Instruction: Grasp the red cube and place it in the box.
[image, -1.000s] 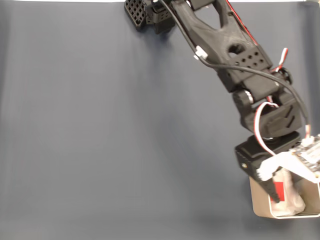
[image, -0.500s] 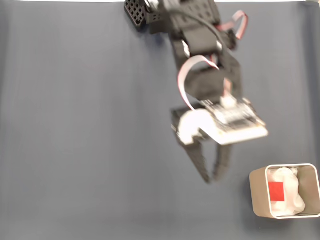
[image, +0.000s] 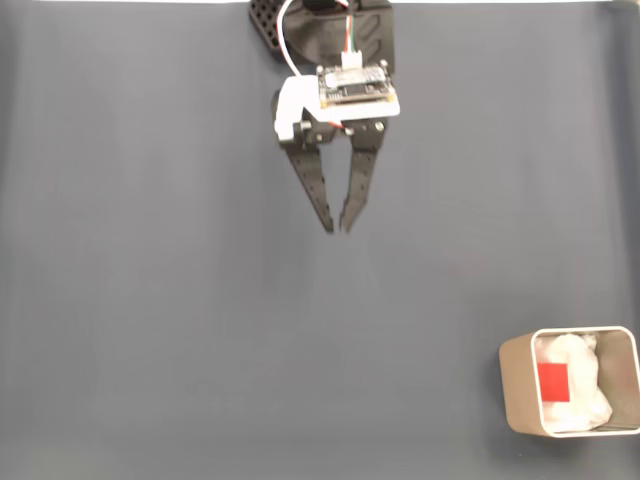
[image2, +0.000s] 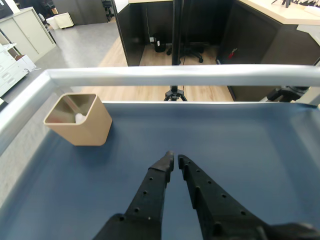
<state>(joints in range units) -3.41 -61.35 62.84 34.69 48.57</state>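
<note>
Pincer (image: 335, 228) is held near the worktop's (image: 150, 300) far edge, tips almost pressed together and empty — the red cube (image: 553, 380) is seated inside the box (image: 515, 400) at the near right corner, well apart.

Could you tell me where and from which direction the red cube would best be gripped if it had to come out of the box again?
Probably from straight above. The red cube lies on white padding inside the box, whose thin walls block any sideways approach. Its flat top faces up squarely in the fixed view, so the pincer could close on two opposite side faces, fingers clear of the near wall.
</note>
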